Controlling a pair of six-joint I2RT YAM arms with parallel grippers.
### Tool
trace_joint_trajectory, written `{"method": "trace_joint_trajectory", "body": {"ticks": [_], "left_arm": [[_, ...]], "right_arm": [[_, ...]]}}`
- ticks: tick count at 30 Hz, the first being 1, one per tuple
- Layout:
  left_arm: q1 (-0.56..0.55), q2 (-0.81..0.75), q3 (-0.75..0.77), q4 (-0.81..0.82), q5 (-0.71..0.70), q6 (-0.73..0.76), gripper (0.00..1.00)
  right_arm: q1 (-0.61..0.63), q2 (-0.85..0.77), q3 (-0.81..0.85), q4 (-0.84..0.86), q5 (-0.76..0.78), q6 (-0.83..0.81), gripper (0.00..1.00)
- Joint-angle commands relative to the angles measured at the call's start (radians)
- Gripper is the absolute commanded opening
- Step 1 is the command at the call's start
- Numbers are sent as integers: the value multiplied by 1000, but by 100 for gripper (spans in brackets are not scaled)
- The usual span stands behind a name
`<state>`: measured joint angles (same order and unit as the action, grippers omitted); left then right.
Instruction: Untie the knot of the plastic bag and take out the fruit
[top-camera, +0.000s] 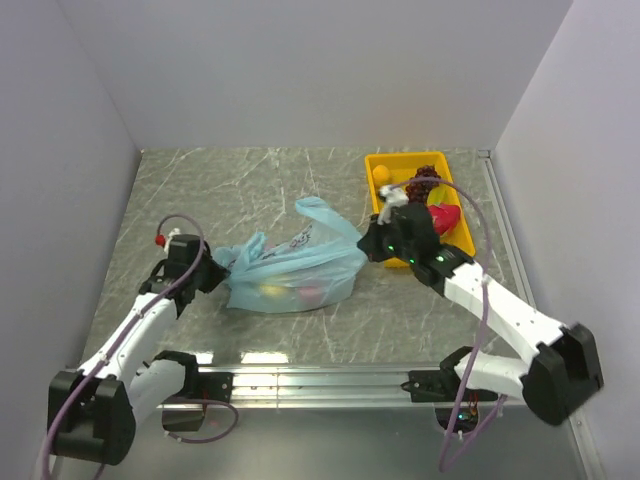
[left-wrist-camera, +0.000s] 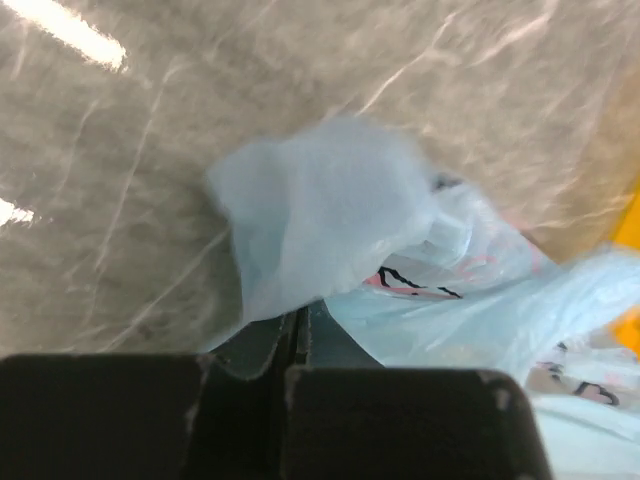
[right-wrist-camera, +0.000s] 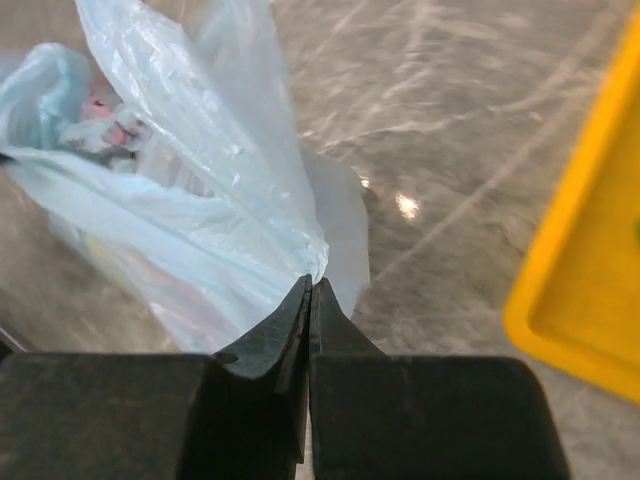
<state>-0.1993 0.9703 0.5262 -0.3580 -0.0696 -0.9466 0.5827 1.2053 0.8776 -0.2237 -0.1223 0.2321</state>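
The top view looks down from high behind the near edge over the whole counter (top-camera: 250, 190). The wrist views peer close past the left hand (left-wrist-camera: 298, 318) and right hand (right-wrist-camera: 308, 288); all three share the plastic bag (top-camera: 300, 268).

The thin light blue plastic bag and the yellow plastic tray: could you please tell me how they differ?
The crinkly, translucent light blue plastic bag is soft; the yellow plastic tray is rigid and opaque. The bag lies centrally, pinched at opposite ends by the left tool and right tool, both shut; no tool grips the tray, at the far right. Both hold fruit.
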Motion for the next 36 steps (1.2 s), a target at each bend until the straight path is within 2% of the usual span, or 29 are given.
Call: {"method": "trace_joint_trajectory", "body": {"ticks": [1,2,5,6,8,9,11,12,13,14,15,18,24,31,36], "left_arm": [[127,-7,12,100,166,63,0],[168,4,24,111,200,86,0],[181,59,105,148,319,172,1],[181,76,133,119,344,195,1],[179,103,205,78,431,268,1],[179,100,224,29,460,288,1],[179,65,245,-19,508,346,0],[179,26,245,-63,511,362,1],[179,4,239,-90,498,385,1],[179,-16,233,-110,498,394,1],[179,-36,227,-127,484,400,1],[179,-114,170,-165,479,404,1],[178,-182,89,-173,525,350,1],[173,-214,109,-239,488,345,1],[173,-213,103,-214,496,336,1]], "right_arm": [[-78,-136,-146,188,-25,179,0],[-77,-169,-164,207,-31,194,0],[-63,-194,-204,212,-66,204,15],[-43,-193,-184,189,-65,193,29],[-3,-196,-145,126,-34,133,45],[23,-200,-85,56,24,109,58],[110,-207,-7,-67,99,35,65],[135,-205,83,-106,162,14,68],[182,-194,174,-167,180,-25,68],[199,-181,175,-192,181,-42,68],[219,-168,252,-212,174,-56,68],[290,-80,383,-266,144,-108,62],[344,126,480,-226,47,-106,50],[358,356,426,-207,6,-76,45],[374,370,207,-131,59,25,45]]}}
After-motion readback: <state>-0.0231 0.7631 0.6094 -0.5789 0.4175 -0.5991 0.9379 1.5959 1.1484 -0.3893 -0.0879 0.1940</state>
